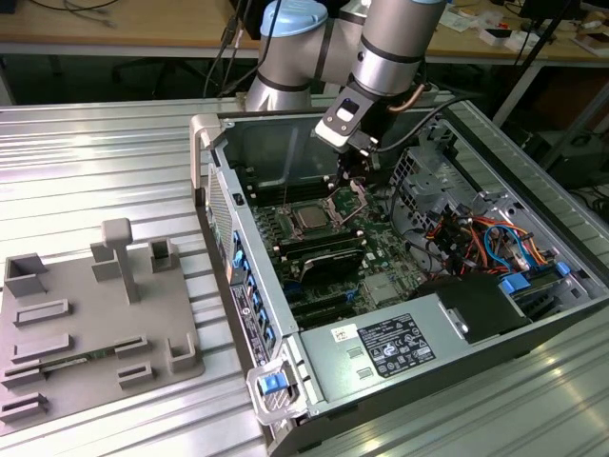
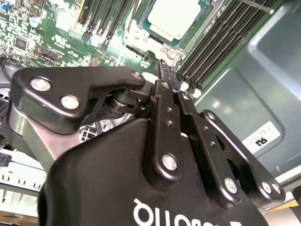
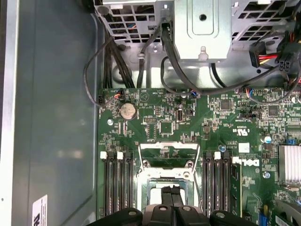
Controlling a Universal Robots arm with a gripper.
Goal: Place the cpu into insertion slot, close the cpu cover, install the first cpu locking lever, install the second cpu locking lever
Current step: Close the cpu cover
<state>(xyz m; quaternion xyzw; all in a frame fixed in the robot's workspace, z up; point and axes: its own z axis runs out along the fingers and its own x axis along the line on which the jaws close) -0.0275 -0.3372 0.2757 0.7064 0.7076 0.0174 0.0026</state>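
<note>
gripper [image 2: 168, 77]: closest to the lens in both wrist views [image 3: 171, 192]; fingers pressed together; no sure sign of anything pinched between them
gripper position: tips at the raised cpu cover [image 1: 348, 198], just beside the cpu [image 2: 178, 18]
cpu location: already seated in the insertion slot [image 2: 139, 34], inside the open computer case [image 1: 202, 133]
cpu orientation: flat, silver metal face up; square, so no real long axis; edges parallel to the memory slots [image 3: 214, 181]
cover orientation: stands open at the exterior view's right of the cpu; hinge edge likely crosswise to the memory slots
risk 1: probably a slip off the thin cover edge, letting the cover slam onto the cpu
risk 2: possibly a nudged cpu, then bent contacts under the closing cover
risk 3: wrist close to the cables [image 1: 466, 233], so a snag seems possible
</note>
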